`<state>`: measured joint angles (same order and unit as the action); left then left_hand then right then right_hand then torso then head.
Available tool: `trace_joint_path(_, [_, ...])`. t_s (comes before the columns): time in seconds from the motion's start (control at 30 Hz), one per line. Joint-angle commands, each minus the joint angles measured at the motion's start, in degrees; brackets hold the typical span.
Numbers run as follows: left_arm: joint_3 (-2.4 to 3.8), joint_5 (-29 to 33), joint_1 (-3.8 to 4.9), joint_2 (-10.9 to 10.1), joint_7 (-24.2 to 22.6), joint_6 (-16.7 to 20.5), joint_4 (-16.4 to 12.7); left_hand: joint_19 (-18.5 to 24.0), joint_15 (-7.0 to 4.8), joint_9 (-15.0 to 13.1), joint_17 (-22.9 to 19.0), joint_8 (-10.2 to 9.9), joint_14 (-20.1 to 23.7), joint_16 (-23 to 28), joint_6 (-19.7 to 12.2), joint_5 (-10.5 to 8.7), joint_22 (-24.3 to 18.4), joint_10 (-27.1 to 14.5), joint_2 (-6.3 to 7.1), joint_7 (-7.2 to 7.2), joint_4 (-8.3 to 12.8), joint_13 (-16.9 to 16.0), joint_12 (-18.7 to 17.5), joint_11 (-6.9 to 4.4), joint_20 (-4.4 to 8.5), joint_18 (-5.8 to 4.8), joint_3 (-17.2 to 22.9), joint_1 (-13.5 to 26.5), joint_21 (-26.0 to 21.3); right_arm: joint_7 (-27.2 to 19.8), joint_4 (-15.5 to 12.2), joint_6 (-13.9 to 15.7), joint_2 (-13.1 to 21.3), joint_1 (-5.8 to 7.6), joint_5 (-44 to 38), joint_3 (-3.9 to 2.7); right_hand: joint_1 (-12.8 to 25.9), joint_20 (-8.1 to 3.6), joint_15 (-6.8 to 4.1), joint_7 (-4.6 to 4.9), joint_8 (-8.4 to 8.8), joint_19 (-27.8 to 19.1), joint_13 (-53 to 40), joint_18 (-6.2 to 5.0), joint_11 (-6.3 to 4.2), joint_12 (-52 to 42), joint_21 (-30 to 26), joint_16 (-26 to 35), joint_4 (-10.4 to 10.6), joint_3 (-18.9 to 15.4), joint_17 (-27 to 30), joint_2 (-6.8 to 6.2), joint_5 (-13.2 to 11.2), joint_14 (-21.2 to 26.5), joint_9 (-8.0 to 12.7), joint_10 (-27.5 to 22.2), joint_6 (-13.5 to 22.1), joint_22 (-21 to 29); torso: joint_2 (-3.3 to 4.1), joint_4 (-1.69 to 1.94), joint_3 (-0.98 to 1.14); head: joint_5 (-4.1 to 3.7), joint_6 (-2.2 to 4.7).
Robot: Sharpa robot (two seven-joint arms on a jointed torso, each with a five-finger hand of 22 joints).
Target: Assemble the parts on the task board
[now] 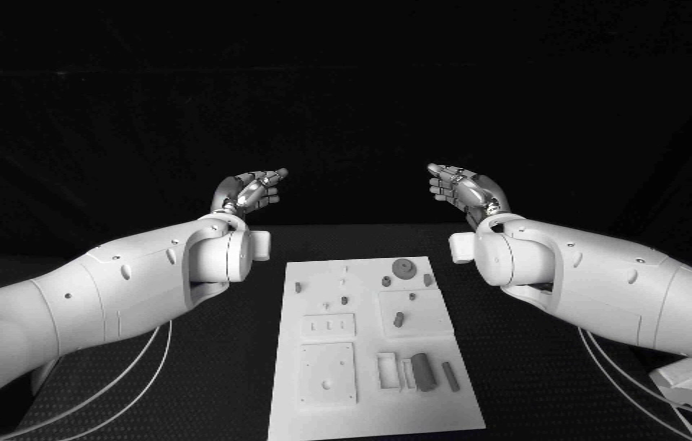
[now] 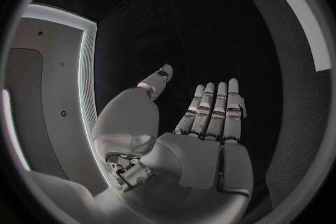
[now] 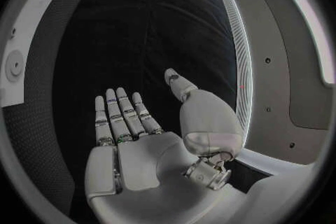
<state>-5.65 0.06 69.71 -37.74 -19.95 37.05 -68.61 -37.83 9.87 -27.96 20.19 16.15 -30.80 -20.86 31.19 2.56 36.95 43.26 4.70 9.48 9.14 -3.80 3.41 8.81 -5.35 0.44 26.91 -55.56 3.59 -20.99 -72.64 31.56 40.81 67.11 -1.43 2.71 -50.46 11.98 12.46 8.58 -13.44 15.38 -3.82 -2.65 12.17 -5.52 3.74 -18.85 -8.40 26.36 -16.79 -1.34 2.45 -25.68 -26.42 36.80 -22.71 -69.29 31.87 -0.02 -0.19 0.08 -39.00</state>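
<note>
The white task board (image 1: 368, 346) lies in the middle of the black table, near the front edge. Several small grey parts rest on it: a round disc (image 1: 405, 266), a peg (image 1: 385, 282), a small block (image 1: 397, 316) and two bars (image 1: 424, 371) near its front right. My left hand (image 1: 250, 193) is raised beyond the board's far left, palm up, fingers slightly curled and close together, holding nothing. My right hand (image 1: 464, 189) mirrors it at the far right, flat and also empty. The left hand (image 2: 189, 134) and right hand (image 3: 147, 140) show bare palms in the wrist views.
Both white forearms slope over the table on either side of the board. Black textured table surface (image 1: 216, 381) surrounds the board. Thin white cables (image 1: 144, 371) hang under the arms. A white object (image 1: 673, 376) sits at the right edge.
</note>
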Motion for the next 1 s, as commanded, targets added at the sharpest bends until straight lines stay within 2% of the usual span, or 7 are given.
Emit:
trace_joint_path(0.03, [-0.94,-0.6,1.96,1.6,7.7,-7.9,4.6,-1.1,0.18,-0.8,0.6,0.5,-1.0,-0.7,1.0,0.30,1.0,1.3,0.15,0.41,0.1,-0.1,0.4,0.21,-0.09,-0.44,0.9,-1.7,0.4,7.7,4.5,-14.4,-1.1,1.71,-3.6,0.59,-3.2,0.35,0.54,4.91,-1.24,2.4,-0.3,-0.60,0.41,-0.7,0.9,-1.4,-1.1,1.3,-1.0,-0.01,0.4,-2.0,-1.3,2.3,-1.7,-6.5,0.04,0.00,-0.02,0.01,-0.04])
trace_joint_path(0.2, [-2.04,-0.7,3.91,3.0,10.5,-10.4,9.0,-1.2,0.22,-0.8,0.6,0.5,-1.0,-0.7,1.1,0.30,1.0,1.4,0.10,0.52,0.1,-0.2,0.4,0.30,-0.08,-0.44,0.9,-1.7,0.4,11.2,9.3,-20.4,-2.2,3.61,-4.8,1.31,-4.2,0.31,0.68,4.92,-2.33,4.5,-0.4,-1.27,0.49,-1.2,1.2,-2.2,-2.6,1.5,-1.4,0.18,0.4,-3.4,-1.5,3.8,-3.0,-6.7,0.04,0.00,-0.02,0.01,-0.04])
trace_joint_path(0.47, [-2.40,-0.8,4.55,3.5,11.5,-11.3,10.4,-2.1,0.43,-1.1,1.1,1.3,-3.0,-1.7,2.7,0.31,1.0,3.2,-0.16,1.24,0.2,-0.5,1.2,0.80,0.30,-0.39,1.1,-2.2,0.8,13.2,12.1,-23.9,-2.8,4.73,-5.5,1.74,-8.0,-0.55,1.66,5.19,-5.16,11.4,-1.1,-3.95,0.88,-3.3,2.8,-5.1,-6.9,3.2,-2.7,-0.13,0.5,-9.5,-2.1,9.1,-8.2,-6.3,0.04,0.00,-0.02,0.01,-0.04])
trace_joint_path(0.5, [-3.02,-0.5,4.52,2.7,10.8,-13.5,9.3,-3.1,0.46,-1.2,1.4,1.8,-4.1,-2.3,3.6,0.34,1.2,4.6,-0.27,1.49,0.4,-0.8,1.9,0.94,0.61,-0.12,1.3,-2.6,1.2,12.1,17.8,-21.7,-5.0,4.83,-32.2,1.73,-8.5,-0.61,1.40,5.09,-5.61,12.6,-1.3,-4.33,0.75,-3.7,3.0,-5.6,-7.6,3.5,-2.9,-0.16,0.5,-10.5,-2.2,10.2,-9.2,-6.2,0.06,0.02,-0.07,0.60,-2.47])
trace_joint_path(0.7, [-3.05,-1.8,4.53,1.6,9.9,-15.2,7.6,-8.8,-0.85,-1.4,3.6,3.8,-12.9,-6.4,9.0,0.38,2.1,11.7,-1.37,2.14,2.5,-2.0,4.6,1.29,1.89,1.59,2.4,-4.9,3.7,12.6,19.3,-21.2,-5.8,4.83,-44.7,1.72,-13.0,-1.12,-1.50,4.04,-7.92,19.6,-2.1,-6.74,-0.74,-6.1,4.7,-9.0,-8.3,5.7,-4.8,-1.27,0.5,-17.9,-2.6,16.5,-14.7,-5.8,0.37,0.15,-0.16,0.39,-2.34])
trace_joint_path(0.87, [-3.05,-4.2,4.54,0.8,9.2,-17.4,5.9,-12.4,-2.31,-1.2,5.3,5.2,-18.2,-8.2,14.2,0.51,2.8,18.2,-2.48,1.36,4.6,-3.2,6.7,-0.25,3.14,2.12,3.0,-6.1,5.2,12.4,19.6,-20.5,-6.4,4.83,-53.5,1.70,-15.2,-1.54,-4.54,3.22,-9.07,26.2,-2.3,-8.86,-2.27,-7.0,6.5,-11.6,-8.4,6.9,-6.6,-1.68,0.5,-24.1,-2.7,20.6,-18.7,-5.6,1.07,0.52,-0.32,-0.14,-2.33])
trace_joint_path(1.0, [-3.05,-5.2,4.54,-0.3,8.7,-18.7,3.6,-14.7,-3.30,-1.0,6.7,5.5,-21.0,-8.9,16.9,0.50,3.3,21.2,-3.08,0.39,6.0,-3.9,7.2,-1.42,4.07,2.17,3.5,-6.9,6.0,12.2,19.8,-20.7,-7.1,4.83,-60.9,1.70,-15.8,-1.76,-6.31,2.67,-9.38,30.2,-2.2,-10.14,-3.09,-7.1,7.5,-12.8,-8.4,7.4,-7.9,-1.95,0.5,-28.0,-2.5,22.9,-21.1,-5.5,1.94,1.01,-0.27,-0.38,-2.30])
